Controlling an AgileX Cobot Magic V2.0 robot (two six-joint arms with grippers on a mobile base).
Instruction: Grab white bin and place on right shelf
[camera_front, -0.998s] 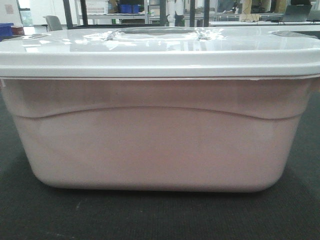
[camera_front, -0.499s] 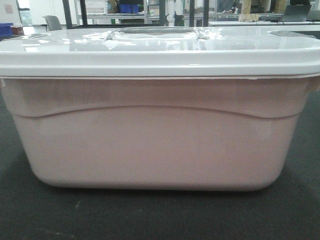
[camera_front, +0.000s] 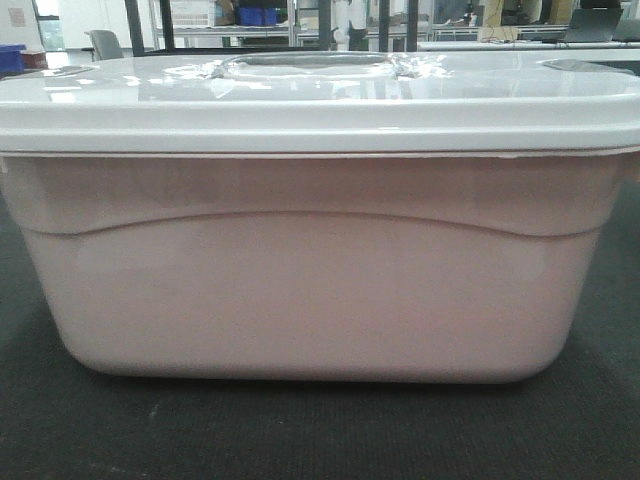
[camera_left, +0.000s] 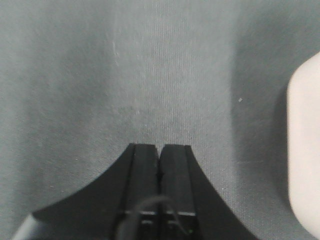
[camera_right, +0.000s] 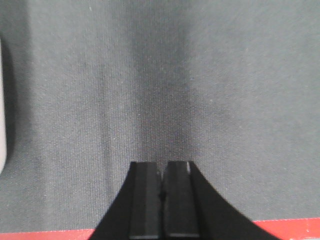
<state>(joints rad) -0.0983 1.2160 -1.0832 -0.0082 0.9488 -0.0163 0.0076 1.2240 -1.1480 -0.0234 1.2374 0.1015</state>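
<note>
1. Tightly closed and empty, the left gripper points down at grey carpet from the bottom centre of its view.
2. Likewise the right gripper, jaws pressed together on nothing, hangs over carpet, with a red strip along the bottom edge.
3. The white bin fills the front view, lid on, resting on the carpet; its pale wall shows at the right edge of the left wrist view and left edge of the right.

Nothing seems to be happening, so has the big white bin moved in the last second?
No. The white bin sits the same against the pale fleck on the dark carpet.
</note>
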